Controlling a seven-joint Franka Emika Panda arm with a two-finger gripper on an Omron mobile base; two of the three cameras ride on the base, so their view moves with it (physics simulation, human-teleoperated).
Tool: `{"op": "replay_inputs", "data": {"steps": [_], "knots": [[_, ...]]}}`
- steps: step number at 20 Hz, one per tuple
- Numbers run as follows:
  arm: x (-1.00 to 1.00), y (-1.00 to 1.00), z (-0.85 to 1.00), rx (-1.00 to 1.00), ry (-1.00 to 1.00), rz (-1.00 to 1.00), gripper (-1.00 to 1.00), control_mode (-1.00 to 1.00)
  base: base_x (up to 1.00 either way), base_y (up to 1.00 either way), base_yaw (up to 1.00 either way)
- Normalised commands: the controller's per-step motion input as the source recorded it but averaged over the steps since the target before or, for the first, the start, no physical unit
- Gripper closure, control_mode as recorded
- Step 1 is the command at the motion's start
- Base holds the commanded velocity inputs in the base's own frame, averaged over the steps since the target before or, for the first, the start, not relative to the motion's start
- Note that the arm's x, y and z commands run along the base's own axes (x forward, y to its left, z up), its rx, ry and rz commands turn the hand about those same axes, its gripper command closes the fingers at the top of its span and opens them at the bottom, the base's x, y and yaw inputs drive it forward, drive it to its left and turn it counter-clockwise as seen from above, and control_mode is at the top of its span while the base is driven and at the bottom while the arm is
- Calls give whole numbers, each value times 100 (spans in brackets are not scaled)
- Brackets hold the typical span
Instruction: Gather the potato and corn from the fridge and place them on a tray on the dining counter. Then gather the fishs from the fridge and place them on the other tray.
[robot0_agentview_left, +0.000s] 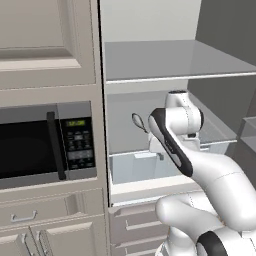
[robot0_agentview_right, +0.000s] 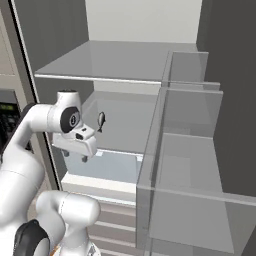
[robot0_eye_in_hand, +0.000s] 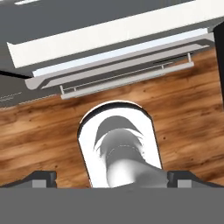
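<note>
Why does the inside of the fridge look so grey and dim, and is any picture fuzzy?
Left base view: the fridge interior is lit flat and soft, its shelves pale, no hard shadows. Right base view: the see-through door bins veil what lies behind, and the small dark fish stands out sharply. Hand view: the wooden floor looks crisp, with no glare.

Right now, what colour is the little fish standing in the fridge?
The small upright fish is dull dark grey, clearest in the right base view.
</note>
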Motion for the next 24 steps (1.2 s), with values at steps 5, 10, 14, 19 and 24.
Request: {"op": "replay_inputs", "data": {"steps": [5, 10, 14, 19, 24], "knots": [[17, 8, -18, -1, -25, 5, -100, -100, 0, 0, 0], [19, -3, 15, -2, -47, 10, -100, -100, 0, 0, 0], [55, -4, 1, 0, -35, 18, -100, -100, 0, 0, 0], [96, 0, 17, -4, -6, 15, -100, -100, 0, 0, 0], [90, 0, 13, -1, -3, 5, -100, -100, 0, 0, 0]]}}
